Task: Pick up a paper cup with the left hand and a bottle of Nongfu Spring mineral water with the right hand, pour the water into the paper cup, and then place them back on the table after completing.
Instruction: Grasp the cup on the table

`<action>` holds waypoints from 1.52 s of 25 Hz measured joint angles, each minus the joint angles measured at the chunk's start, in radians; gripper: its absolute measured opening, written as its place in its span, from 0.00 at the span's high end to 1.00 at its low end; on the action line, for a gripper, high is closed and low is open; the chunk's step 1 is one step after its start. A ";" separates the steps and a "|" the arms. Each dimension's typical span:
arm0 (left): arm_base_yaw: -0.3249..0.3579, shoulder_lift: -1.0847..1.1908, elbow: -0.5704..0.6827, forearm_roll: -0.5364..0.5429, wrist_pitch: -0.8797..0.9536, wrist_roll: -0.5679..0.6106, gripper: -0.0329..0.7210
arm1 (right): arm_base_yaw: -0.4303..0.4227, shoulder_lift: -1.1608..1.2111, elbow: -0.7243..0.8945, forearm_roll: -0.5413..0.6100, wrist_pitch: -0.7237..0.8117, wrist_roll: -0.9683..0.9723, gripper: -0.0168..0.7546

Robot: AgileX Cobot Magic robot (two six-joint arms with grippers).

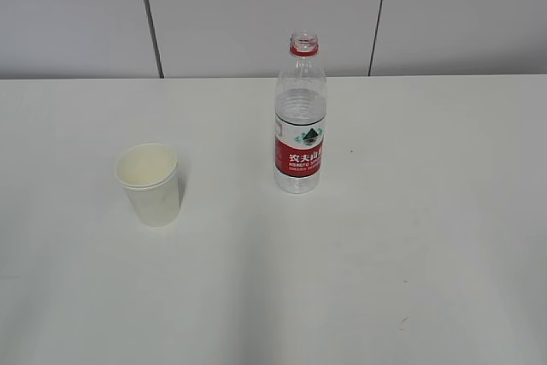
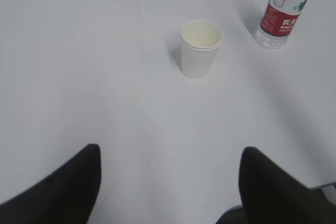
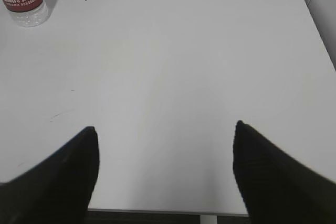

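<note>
A white paper cup (image 1: 150,182) stands upright and looks empty on the white table (image 1: 385,254), left of centre. A clear uncapped Nongfu Spring bottle (image 1: 300,115) with a red label stands upright near the middle; clear water fills it to near the shoulder. Neither arm shows in the exterior view. In the left wrist view my left gripper (image 2: 170,153) is open and empty, well short of the cup (image 2: 200,48), with the bottle (image 2: 283,11) at the top right. In the right wrist view my right gripper (image 3: 165,132) is open and empty, over the table's near edge; the bottle (image 3: 22,1) is far at the top left.
A light grey panelled wall (image 1: 256,10) runs behind the table. The table's near edge (image 3: 168,212) shows below my right gripper, and its right edge (image 3: 315,27) runs along the right side of that view.
</note>
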 joint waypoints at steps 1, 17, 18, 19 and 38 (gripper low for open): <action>0.000 0.000 0.000 0.000 0.000 0.000 0.29 | 0.000 0.000 0.000 0.000 0.000 0.000 0.22; 0.000 0.000 0.000 0.000 0.000 0.000 0.29 | 0.000 0.000 0.000 0.000 0.000 0.000 0.22; 0.000 0.000 0.000 0.000 0.000 0.000 0.29 | 0.000 0.000 0.000 0.000 0.000 0.000 0.22; 0.000 0.000 0.000 0.000 0.000 0.000 0.29 | 0.000 0.000 0.000 0.000 0.000 0.000 0.22; 0.000 0.000 0.000 0.000 0.000 0.000 0.29 | 0.000 0.000 0.000 0.000 0.000 0.000 0.22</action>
